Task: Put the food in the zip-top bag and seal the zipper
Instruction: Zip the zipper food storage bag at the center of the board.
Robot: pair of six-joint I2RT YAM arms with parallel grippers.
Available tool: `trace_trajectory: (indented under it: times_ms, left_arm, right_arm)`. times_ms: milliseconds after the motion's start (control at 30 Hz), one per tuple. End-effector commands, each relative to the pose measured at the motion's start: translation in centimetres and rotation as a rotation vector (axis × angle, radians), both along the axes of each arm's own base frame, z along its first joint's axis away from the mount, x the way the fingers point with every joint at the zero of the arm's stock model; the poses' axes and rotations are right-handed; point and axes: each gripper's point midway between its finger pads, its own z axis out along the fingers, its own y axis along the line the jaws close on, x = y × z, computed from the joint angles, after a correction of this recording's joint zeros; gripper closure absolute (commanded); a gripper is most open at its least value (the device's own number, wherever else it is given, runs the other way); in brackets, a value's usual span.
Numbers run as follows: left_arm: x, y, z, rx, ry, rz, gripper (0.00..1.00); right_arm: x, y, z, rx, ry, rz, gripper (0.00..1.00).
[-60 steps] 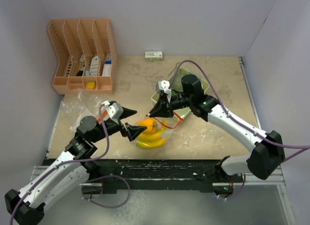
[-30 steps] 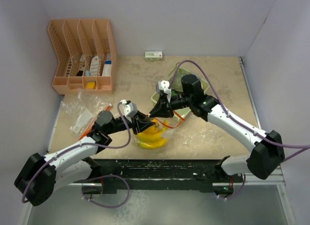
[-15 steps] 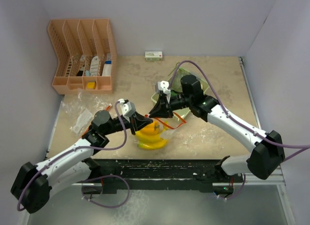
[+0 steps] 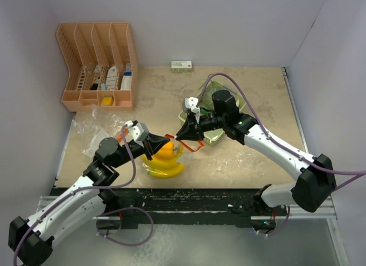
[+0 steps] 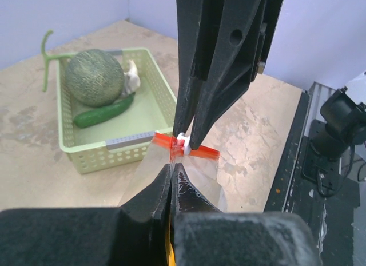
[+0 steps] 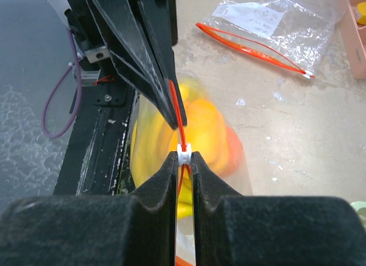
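**Risk 1, premature seal.** The melon (image 5: 94,77), cucumber (image 5: 103,111) and small white piece (image 5: 131,80) are noted in the mesh basket (image 5: 114,147), outside the zip-top bag (image 5: 200,183). Only the banana bunch (image 4: 160,170) and bell pepper (image 4: 164,152) are seen inside. If the zipper (image 5: 201,153) is run shut now, the task would prob. be left incomplete.

**Risk 2, slip.** Only thin film is held on the L side. It could be stripped out by a hard pull from R, or the bag dragged toward the near table edge.

**Pose.**
- L gripper (image 5: 171,170): jaws together, clamped on the bag lip at the zipper. The arm is extended low from the near-left base.
- R gripper (image 6: 183,158): jaws pinched on the white slider (image 6: 183,154). The arm is reached across from the right, elbow bent, wrist pointed left.
- The tips are almost touching over the bag mouth.
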Motion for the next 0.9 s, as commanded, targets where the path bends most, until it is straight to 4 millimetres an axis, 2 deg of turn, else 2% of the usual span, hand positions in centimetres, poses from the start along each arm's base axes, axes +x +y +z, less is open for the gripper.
trace_trajectory:
  times_ms: [0, 100, 267, 500, 600, 700, 800, 867]
  left_arm:
    - [0.6, 2.7, 4.7, -0.093, -0.132, 0.145, 1.00]
    - [0.5, 4.0, 5.9, -0.108, -0.166, 0.205, 1.00]
    - [0.8, 6.4, 6.6, -0.140, -0.175, 0.321, 1.00]
    - [0.7, 11.6, 8.6, -0.184, -0.220, 0.553, 1.00]
    - [0.7, 13.8, 9.0, -0.186, -0.217, 0.653, 1.00]
    - [0.5, 15.1, 9.0, -0.190, -0.213, 0.707, 1.00]
    - [0.3, 14.5, 8.7, -0.187, -0.222, 0.675, 1.00]
    - [0.1, 12.1, 8.7, -0.148, -0.268, 0.552, 1.00]
  right_arm:
    - [0.6, -0.4, -0.5, -0.021, -0.015, -0.034, 0.89]
    - [0.7, -0.4, -0.8, -0.027, -0.007, -0.031, 0.89]
    - [1.0, -0.3, -1.6, -0.047, 0.008, -0.036, 0.89]
    - [1.2, -0.3, -1.8, -0.052, 0.005, -0.039, 0.89]
    - [1.3, -0.3, -2.1, -0.056, 0.009, -0.040, 0.89]
    - [1.3, -0.3, -2.3, -0.062, 0.018, -0.039, 0.89]
    - [1.3, -0.2, -2.3, -0.061, 0.018, -0.034, 0.89]
    - [1.2, -0.2, -2.3, -0.060, 0.023, -0.028, 0.88]
